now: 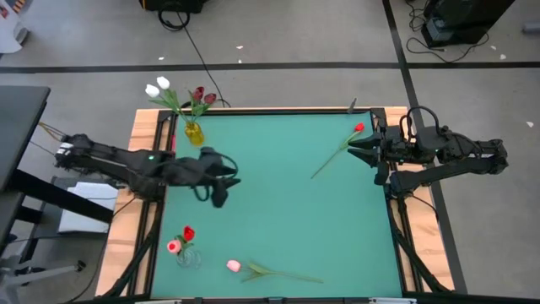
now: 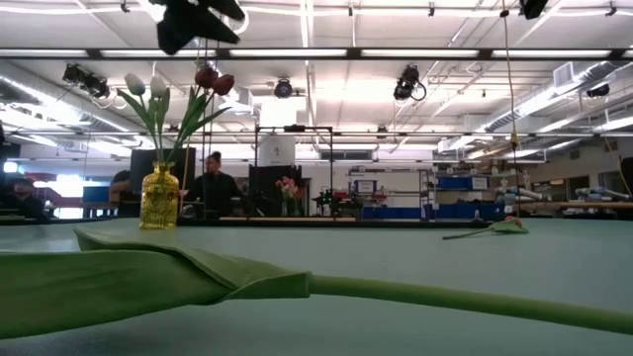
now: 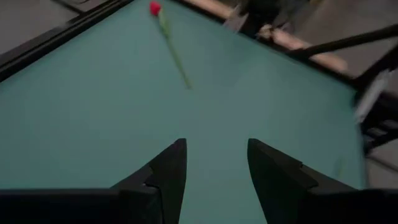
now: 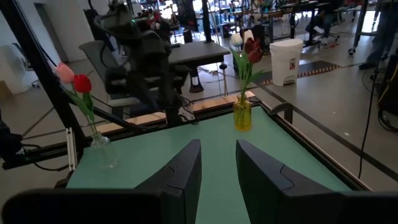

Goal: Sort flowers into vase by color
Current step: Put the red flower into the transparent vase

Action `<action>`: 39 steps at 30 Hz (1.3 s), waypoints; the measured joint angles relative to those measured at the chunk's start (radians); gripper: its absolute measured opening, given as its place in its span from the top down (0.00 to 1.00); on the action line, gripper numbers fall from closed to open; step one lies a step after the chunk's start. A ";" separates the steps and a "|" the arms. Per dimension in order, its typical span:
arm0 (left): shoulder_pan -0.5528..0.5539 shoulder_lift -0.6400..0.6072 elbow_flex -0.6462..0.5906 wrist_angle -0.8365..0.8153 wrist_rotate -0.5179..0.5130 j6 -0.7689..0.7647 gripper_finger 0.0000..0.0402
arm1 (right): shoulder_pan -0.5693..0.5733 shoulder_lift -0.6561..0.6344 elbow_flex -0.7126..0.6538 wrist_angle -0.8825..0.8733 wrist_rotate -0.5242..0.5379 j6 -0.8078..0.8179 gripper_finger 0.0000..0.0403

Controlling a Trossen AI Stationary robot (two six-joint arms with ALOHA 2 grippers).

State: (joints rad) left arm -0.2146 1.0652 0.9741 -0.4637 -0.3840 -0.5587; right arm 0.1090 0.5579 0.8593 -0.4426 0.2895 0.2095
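A yellow vase [image 1: 194, 133] at the far left corner holds white and maroon tulips [image 4: 245, 46]. A clear vase [image 1: 187, 257] near the left edge holds a red and a pink tulip [image 4: 73, 79]. A pink tulip [image 1: 234, 266] lies flat near the near edge; its leaf [image 2: 148, 277] fills the foreground of the low view. A red tulip [image 1: 359, 128] lies flat near the far right corner, and its stem [image 3: 175, 59] runs toward the middle. My left gripper [image 1: 218, 181] hovers open over the left half of the mat. My right gripper [image 1: 359, 152] is open beside the red tulip's head.
The green mat [image 1: 287, 211] has bare room across its middle and its right half. Wooden frame rails [image 1: 139, 219] border the table. Beyond the far edge, the room holds benches, a white bin [image 4: 287, 59] and a person [image 2: 213, 183].
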 joint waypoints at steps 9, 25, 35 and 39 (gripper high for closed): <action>0.159 0.127 0.000 0.053 0.119 -0.039 0.57 | 0.000 0.000 0.000 0.000 0.000 -0.002 0.73; 0.307 0.164 0.000 -0.026 0.169 -0.163 0.57 | -0.061 0.118 0.002 0.382 0.267 0.177 0.73; 0.343 0.164 0.000 -0.079 0.159 -0.069 0.57 | -0.309 0.473 -0.001 -0.107 0.307 1.041 0.75; 0.381 0.175 0.001 -0.072 0.150 -0.024 0.57 | -0.408 0.638 -0.001 -0.326 0.170 1.307 0.79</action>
State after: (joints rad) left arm 0.1667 1.2402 0.9749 -0.5356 -0.2335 -0.5823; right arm -0.2993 1.1962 0.8585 -0.7688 0.4593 1.5169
